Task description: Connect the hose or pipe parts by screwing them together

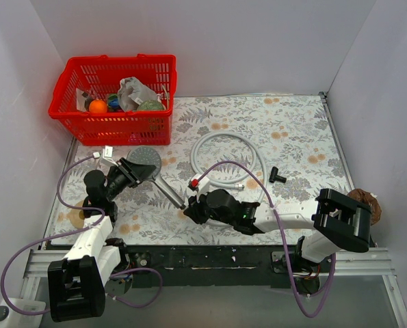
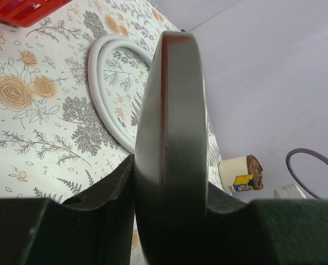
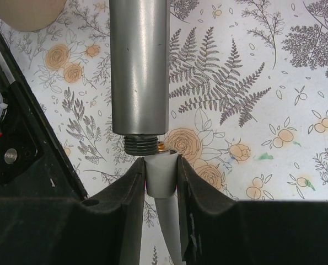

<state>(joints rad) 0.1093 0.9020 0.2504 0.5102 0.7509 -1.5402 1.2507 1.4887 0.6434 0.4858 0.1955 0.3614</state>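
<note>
- Shower head (image 1: 146,161) is clenched in my left hand (image 1: 135,169) over the left part of the counter (image 1: 292,130). The fingers press on both sides of its round face, which stands edge-on in the left wrist view.
- Its slim metallic handle (image 3: 139,66) runs from the face toward the near middle of the counter and ends in a threaded tip (image 3: 140,144).
- My right hand (image 3: 161,182) is closed on the end of the hose (image 1: 227,135), pinching the pale sleeve (image 3: 159,176) between its two fingers.
- The sleeve's mouth sits right at the handle's threads. It looks shifted a little to one side of them rather than square on.
- A bit of brass shows at the joint. I cannot tell whether any thread has caught.
- The rest of the hose lies in a loose whitish coil on the flowered counter, behind the right hand and right of the shower head.
- A red basket (image 1: 121,60) with assorted items stands at the far left corner, well apart from the work.
- A small black T-shaped piece (image 1: 278,175) lies just right of the coil.
</note>
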